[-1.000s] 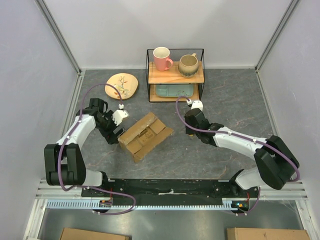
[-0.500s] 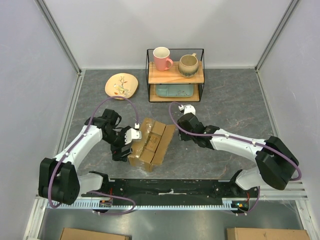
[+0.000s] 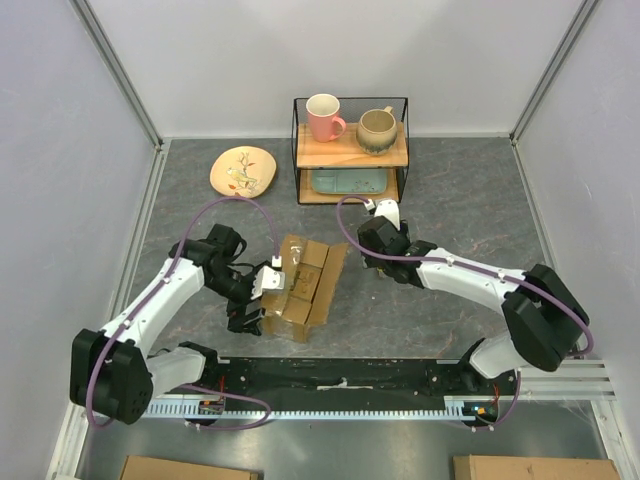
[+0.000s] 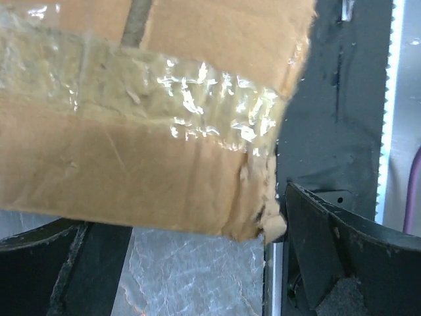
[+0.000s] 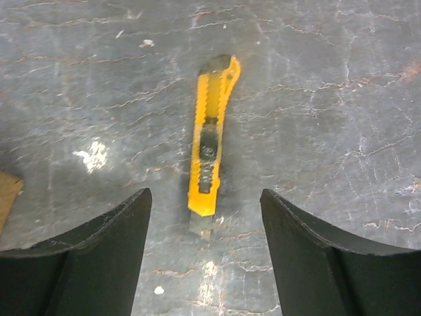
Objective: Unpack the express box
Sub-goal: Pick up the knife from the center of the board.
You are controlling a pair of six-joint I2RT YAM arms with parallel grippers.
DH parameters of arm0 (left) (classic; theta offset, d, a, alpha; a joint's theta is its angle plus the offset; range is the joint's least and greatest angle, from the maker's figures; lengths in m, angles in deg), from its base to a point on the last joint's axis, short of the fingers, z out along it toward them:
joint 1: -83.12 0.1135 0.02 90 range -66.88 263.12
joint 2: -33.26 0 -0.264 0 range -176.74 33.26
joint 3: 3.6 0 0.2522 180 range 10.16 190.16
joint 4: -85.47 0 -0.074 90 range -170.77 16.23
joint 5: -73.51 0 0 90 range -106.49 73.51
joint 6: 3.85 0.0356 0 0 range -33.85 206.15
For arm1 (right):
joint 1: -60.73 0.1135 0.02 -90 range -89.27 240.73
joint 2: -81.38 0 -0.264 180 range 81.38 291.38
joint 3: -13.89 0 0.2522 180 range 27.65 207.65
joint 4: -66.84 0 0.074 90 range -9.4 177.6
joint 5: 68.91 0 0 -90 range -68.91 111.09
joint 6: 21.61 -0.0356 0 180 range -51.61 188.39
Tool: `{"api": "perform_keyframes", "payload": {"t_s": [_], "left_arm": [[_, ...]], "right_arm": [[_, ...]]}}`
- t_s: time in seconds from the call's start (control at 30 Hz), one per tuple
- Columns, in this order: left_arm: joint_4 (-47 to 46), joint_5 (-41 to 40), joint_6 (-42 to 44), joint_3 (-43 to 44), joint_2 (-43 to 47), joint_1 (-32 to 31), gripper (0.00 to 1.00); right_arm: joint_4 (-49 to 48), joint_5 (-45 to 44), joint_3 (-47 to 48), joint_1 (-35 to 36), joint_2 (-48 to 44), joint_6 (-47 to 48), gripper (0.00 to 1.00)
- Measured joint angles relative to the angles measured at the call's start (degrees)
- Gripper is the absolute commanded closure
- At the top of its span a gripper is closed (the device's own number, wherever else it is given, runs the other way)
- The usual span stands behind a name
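Finding, from overhead, the express box (image 3: 300, 285) lying on the grey veined surface (image 3: 460, 200), in the near middle between the two arms and closer to the left one. Seeing there too the left pincer (image 3: 255, 298) sitting right against the box's left flank, and the right pincer (image 3: 368, 258) hanging low just past the box's far right corner, covering the spot beneath it.

Getting from the right wrist view what the overhead view is hiding: a yellow utility knife (image 5: 210, 148) lying on the bare surface between black fingers (image 5: 99, 257) standing wide apart, touching neither.

Getting from the left wrist view a close look at brown cardboard crossed by wrinkled clear tape (image 4: 164, 92), one crushed corner sitting just beside the right-hand finger (image 4: 342, 257), with that pincer spread wide and clamping nothing.

Standing at the back of the surface, a wire rack (image 3: 350, 150) carrying a pink mug (image 3: 323, 117) and a beige mug (image 3: 377, 128) above a green tray (image 3: 348, 182); lying left of it, a patterned plate (image 3: 243, 170). Closing in on three sides, pale walls. Peeking in at the bottom edge, two plain cardboard boxes (image 3: 170, 467).

Pointing, by its long axis, from the arms' bases toward the rack, the far end leaning somewhat right.
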State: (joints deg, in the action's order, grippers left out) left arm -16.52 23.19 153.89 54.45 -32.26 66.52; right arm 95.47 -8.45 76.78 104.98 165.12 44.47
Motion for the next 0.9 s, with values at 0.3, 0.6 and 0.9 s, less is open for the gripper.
{"api": "perform_keyframes", "payload": {"t_s": [0.3, 0.6, 0.9], "left_arm": [[4.83, 8.72, 2.67, 2.62, -2.58, -5.01, 0.01], [10.25, 11.91, 3.91, 5.51, -2.71, -5.29, 0.01], [5.14, 1.81, -9.51, 14.21, 8.9, -5.29, 0.01]], "right_arm": [[-4.26, 1.51, 0.0, -3.82, 8.87, 0.66, 0.26], [-8.9, 3.89, 1.64, -3.93, 14.29, 1.53, 0.66], [-9.92, 5.51, -0.04, -4.04, 10.99, 2.08, 0.94]]}}
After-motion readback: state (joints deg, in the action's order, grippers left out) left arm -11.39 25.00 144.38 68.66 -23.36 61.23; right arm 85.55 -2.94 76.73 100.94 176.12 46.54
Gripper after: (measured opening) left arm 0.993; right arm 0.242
